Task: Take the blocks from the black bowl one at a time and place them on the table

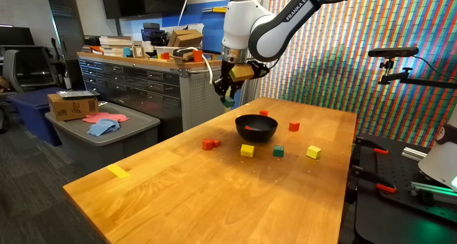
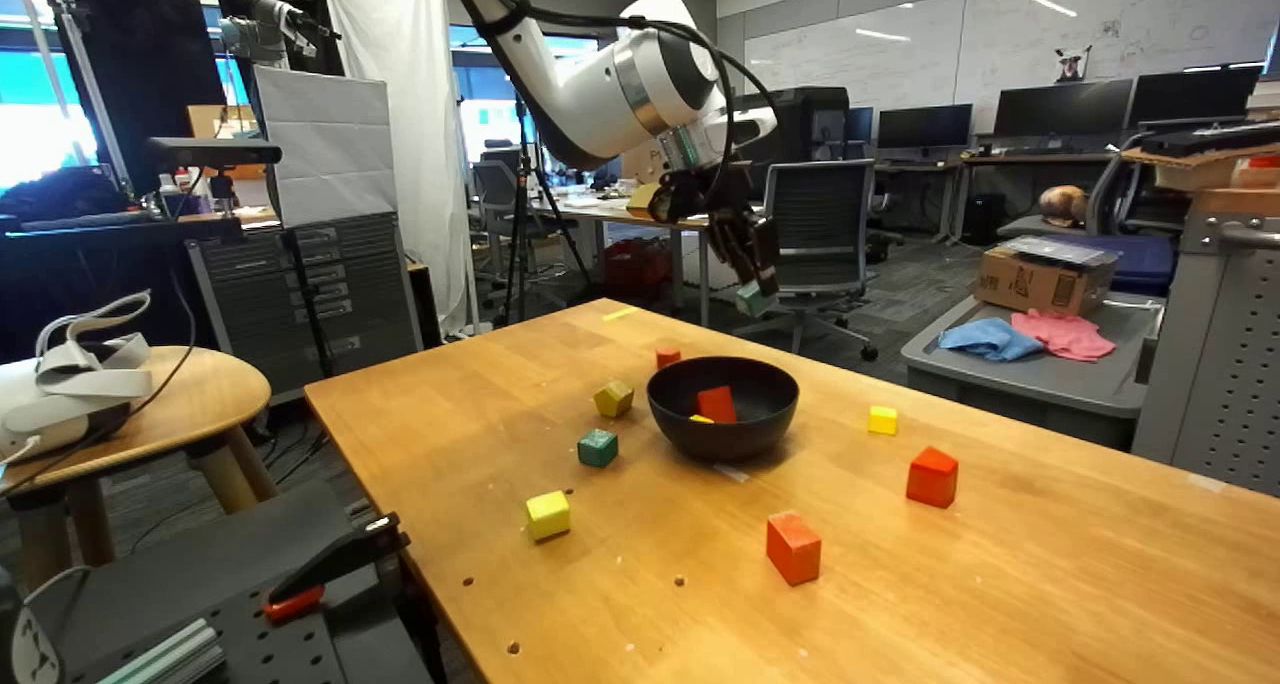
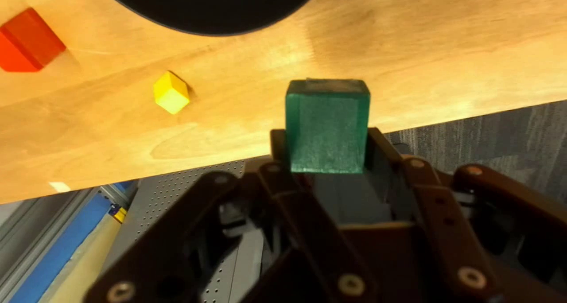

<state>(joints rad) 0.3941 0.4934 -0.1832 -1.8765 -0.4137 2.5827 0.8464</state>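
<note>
My gripper (image 3: 328,150) is shut on a green block (image 3: 327,126), gripped by its sides between the fingertips. In both exterior views this block hangs in the air above the table's far edge, clear of the black bowl (image 2: 725,446). Inside the bowl lie a red block (image 2: 716,404) and a bit of yellow (image 2: 702,419); its deeper inside is partly hidden. Around it on the wooden table (image 1: 214,197) rest several blocks: a green one (image 1: 278,151), yellow ones (image 1: 247,151) and red ones (image 1: 294,126). A small yellow block (image 3: 171,93) shows below the bowl in the wrist view.
A flat yellow tape strip (image 1: 118,171) is stuck near the table's edge. Beyond the table stand a grey lidded bin (image 1: 144,124) with cloths and a drawer workbench (image 1: 142,81). Clamps (image 1: 375,179) with orange handles sit along the robot's side. A round stool (image 2: 215,394) carries a headset.
</note>
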